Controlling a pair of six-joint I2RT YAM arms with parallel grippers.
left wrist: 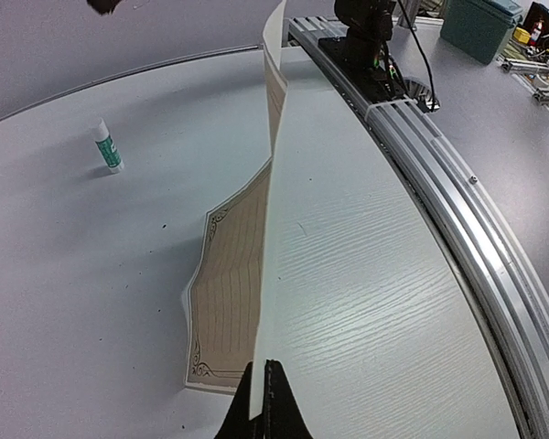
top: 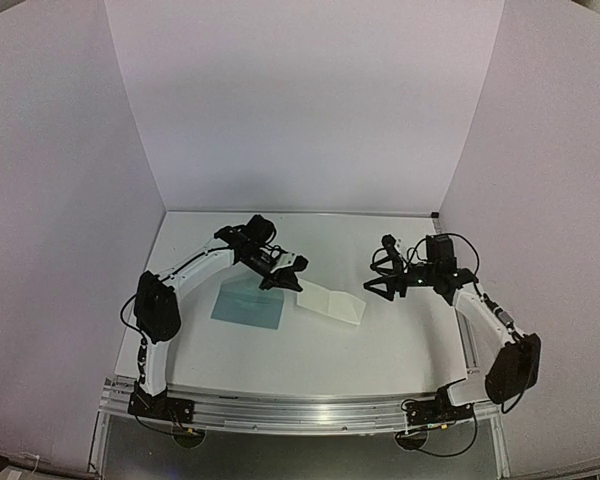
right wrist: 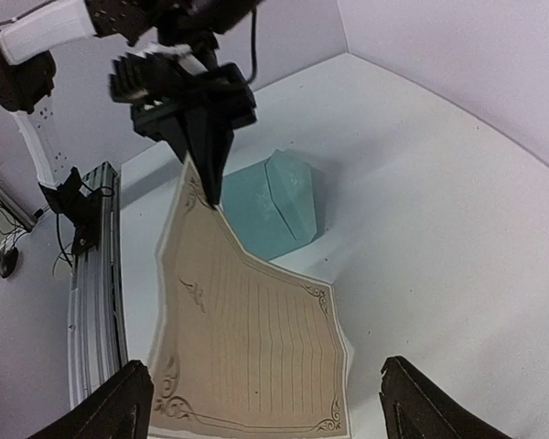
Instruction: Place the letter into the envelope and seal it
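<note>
A: Where's everything rn?

B: Left pincer is pressed tight on 1 corner of the letter. That corner's lifted and the rest sags down to the tabletop. Envelope lies just beside the letter, below the left arm. Right pincer is spread wide, holds nothing, and hovers by the letter's free end.

A: How to do this bit well?

B: Imo it's the feed-in, not yet begun.
- Paper's limp and bows a lot in the left wrist view, so grip firm and go slow & low.
- Square the leading edge w/ the envelope's mouth before pushing. A skewed corner will prob jam.
- Right pincer should likely pin the envelope or hold its flap, else it may slide away.

A: What can't you make out?

B: 4 things.
- Flap: it looks folded up in the right wrist view, but I can't tell if the mouth gapes enough.
- Envelope doesn't show at all in the left wrist view, so no alignment check from there.
- Letter's near edge is cut off at the bottom of the right wrist view.
- A glue stick stands well apart from the letter, and I can't find it in the top view.
</note>
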